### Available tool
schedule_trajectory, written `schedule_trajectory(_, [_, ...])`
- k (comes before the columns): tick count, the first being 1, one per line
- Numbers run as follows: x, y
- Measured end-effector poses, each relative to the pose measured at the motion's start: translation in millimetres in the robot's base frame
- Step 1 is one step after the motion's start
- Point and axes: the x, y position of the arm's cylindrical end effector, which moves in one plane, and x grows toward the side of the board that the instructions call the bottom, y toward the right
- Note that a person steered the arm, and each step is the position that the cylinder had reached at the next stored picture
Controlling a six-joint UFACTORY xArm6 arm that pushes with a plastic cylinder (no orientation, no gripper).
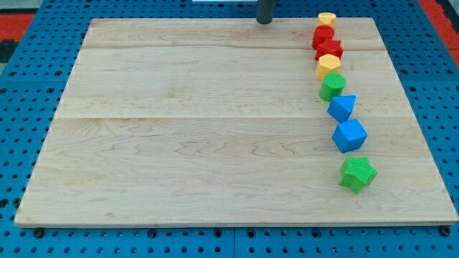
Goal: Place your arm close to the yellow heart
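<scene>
My tip (265,22) rests at the board's top edge, a little right of the middle. Two yellow blocks stand in a column of blocks along the view's right. One yellow block (327,18) is at the top of the column, about 85 px to the right of my tip. The other yellow block (328,66) is lower, between a red star (331,49) and a green block (332,86). The top one is the heart; the lower one is a hexagon. My tip touches no block.
The column also holds a red block (322,35), two blue blocks (342,107) (349,135) and a green star (357,174) at its bottom. The wooden board (179,143) lies on a blue perforated table (14,107).
</scene>
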Motion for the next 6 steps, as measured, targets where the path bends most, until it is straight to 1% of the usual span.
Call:
schedule_trajectory(2, [-2, 27])
schedule_trajectory(6, [-2, 56])
